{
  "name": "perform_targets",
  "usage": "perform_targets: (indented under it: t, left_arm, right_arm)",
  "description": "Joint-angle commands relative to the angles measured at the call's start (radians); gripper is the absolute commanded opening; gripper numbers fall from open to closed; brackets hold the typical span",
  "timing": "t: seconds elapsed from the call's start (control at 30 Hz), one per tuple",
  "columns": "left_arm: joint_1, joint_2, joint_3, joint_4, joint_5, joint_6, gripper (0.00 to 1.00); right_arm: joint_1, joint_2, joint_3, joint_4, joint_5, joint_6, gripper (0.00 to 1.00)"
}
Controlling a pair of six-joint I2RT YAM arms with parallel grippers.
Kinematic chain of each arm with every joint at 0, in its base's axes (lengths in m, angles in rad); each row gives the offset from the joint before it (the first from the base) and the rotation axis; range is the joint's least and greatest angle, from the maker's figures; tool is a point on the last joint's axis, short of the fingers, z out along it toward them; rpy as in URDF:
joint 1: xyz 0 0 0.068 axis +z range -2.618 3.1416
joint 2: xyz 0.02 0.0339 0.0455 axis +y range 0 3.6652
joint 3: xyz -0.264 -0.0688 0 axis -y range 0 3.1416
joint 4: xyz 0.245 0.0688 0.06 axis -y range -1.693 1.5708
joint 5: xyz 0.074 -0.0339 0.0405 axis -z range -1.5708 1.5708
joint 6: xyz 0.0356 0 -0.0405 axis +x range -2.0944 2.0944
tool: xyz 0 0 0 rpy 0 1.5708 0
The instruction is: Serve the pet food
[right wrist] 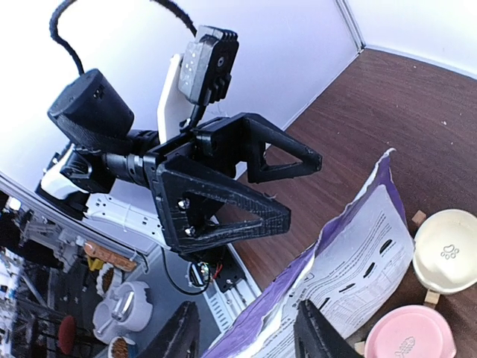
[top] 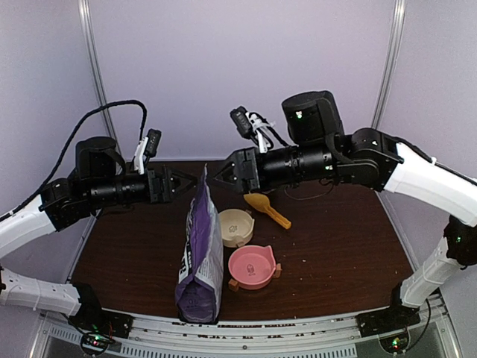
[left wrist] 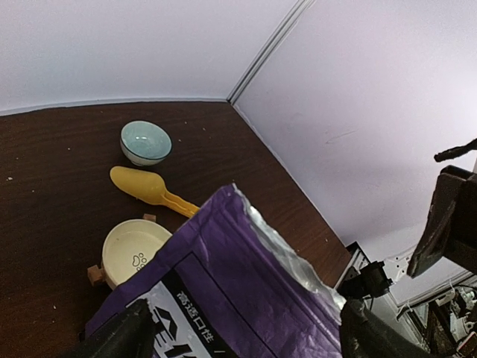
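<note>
Top view, read from left to right. The left pincer (top: 177, 183) hangs level with the top edge of the bag. We see its fingers (right wrist: 287, 160) spread apart, released, with the bag's upper corner between them in the left wrist view.

The purple-and-white printed bag (top: 200, 253) stands upright on the dark worktop (top: 335, 239) near its front edge, and its silver lining shows along the top edge.

On the bag's other side, the right pincer (top: 220, 174) points at the same top edge. It too is released, with the bag's rim between its fingers in the right wrist view.

Just right of the bag sit a cream bowl (top: 236, 226) with a paw print and, nearer the front, a pink bowl (top: 252, 266), both on small wooden stands. A yellow scoop (top: 267, 209) lies behind the cream bowl, and a teal bowl (left wrist: 145, 142) stands beyond the scoop.

The pet food is the purple-and-white bag, which shows in every view.
</note>
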Motion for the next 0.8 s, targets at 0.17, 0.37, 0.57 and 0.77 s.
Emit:
perform_targets:
  t: [0.17, 0.37, 0.57, 0.77]
  left_arm:
    - [0.005, 0.003, 0.039, 0.022, -0.012, 0.003, 0.89]
    - [0.005, 0.014, 0.048, 0.023, -0.015, 0.005, 0.89]
    - [0.005, 0.014, 0.05, 0.023, -0.019, 0.007, 0.89]
    - [0.005, 0.014, 0.049, 0.021, -0.019, 0.007, 0.9]
  right_arm:
    - [-0.005, -0.043, -0.105, 0.047, -0.014, 0.099, 0.34]
    - [-0.005, -0.022, -0.104, 0.048, -0.051, 0.108, 0.24]
    - [-0.005, -0.005, -0.098, 0.038, -0.066, 0.106, 0.19]
    - [-0.003, 0.012, -0.098, 0.028, -0.07, 0.116, 0.17]
